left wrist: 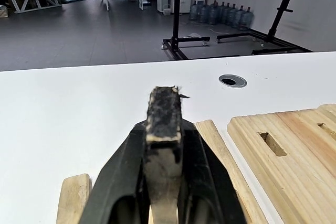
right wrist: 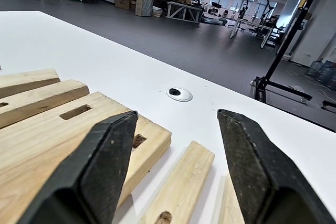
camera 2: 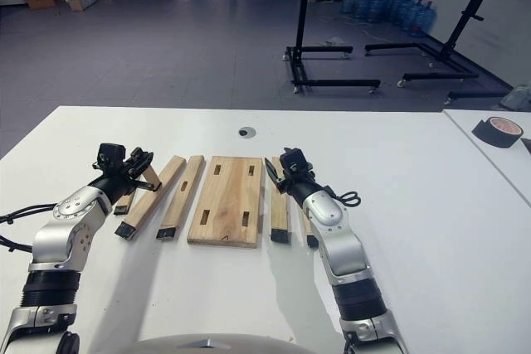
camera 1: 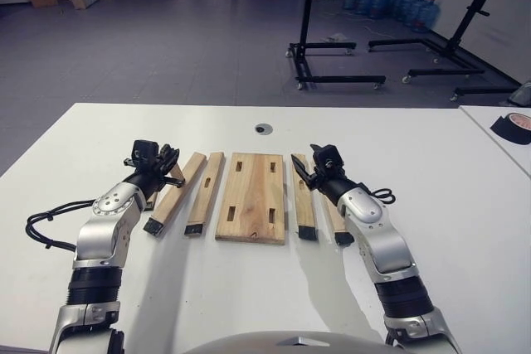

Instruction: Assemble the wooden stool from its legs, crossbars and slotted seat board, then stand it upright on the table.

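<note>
Seat board (camera 1: 251, 196) lies flat, slots up, ready for fitting. Left gripper (camera 1: 162, 159) clamps a black-tipped leg (left wrist: 164, 108); right gripper (right wrist: 176, 150) gapes wide over a second leg (camera 1: 304, 205).

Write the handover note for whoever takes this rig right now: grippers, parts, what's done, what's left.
Left gripper: closed on a black-tipped piece, above the short wooden piece at the left end of the row.
Right gripper: open, empty, over the far end of the inner right piece.
Slotted seat board: flat at mid-table, its four slots empty. Left of it lie the outer long piece and the inner long piece. The outer right piece lies partly under the right arm.
Done: nothing joined.
Left: the whole assembly, then stand the stool upright.
</note>
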`<state>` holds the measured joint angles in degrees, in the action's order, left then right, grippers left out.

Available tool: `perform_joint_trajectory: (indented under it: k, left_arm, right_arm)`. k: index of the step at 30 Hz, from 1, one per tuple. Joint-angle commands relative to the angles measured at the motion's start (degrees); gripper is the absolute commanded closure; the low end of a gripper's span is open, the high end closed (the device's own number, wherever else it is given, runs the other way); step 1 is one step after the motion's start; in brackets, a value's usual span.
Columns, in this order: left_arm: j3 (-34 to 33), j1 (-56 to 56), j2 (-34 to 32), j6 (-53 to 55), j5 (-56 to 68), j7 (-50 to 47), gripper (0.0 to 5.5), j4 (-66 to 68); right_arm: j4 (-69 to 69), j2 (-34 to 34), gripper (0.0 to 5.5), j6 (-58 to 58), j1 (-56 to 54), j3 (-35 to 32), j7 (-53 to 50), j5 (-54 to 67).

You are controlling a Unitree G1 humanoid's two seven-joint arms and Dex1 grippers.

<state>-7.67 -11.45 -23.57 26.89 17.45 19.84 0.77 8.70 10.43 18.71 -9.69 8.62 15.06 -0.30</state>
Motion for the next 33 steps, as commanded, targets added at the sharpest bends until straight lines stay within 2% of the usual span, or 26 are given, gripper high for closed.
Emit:
perform_joint_trajectory:
  k: [1, 15, 16, 23, 29, 33]
  left_arm:
    - [2.30, 3.65, 0.18, 6.63, -1.06, 0.68, 5.11, 5.28]
    - [1.77, 5.59, 3.02, 5.00, 0.29, -0.35, 5.11, 2.60]
    - [1.39, 5.41, 3.36, 4.34, 0.05, -1.21, 4.74, 1.77]
    - [-2.59, 2.90, 7.70, 5.52, 3.08, -6.36, 3.81, -7.21]
    - [-3.47, 3.13, 6.43, 4.68, 0.52, -9.22, 3.81, -9.77]
    - [-6.54, -0.78, 6.83, 2.71, 0.95, -11.86, 3.81, -13.41]
  right_arm:
    - [0.34, -0.14, 2.71, 1.25, -0.10, 0.11, -0.49, -0.59]
    - [0.58, 0.28, 2.71, 0.75, -0.17, -0.29, 0.42, 0.24]
    - [0.68, 0.45, 2.71, 0.74, -0.12, -0.56, 0.13, 0.05]
    - [3.50, 1.93, 2.71, 1.66, 2.36, -3.67, -0.25, 0.70]
    - [3.32, 3.50, 2.71, 1.91, 1.00, -5.31, 0.90, 1.32]
    - [3.17, 3.35, 2.71, 2.12, 0.92, -5.64, 0.46, 1.35]
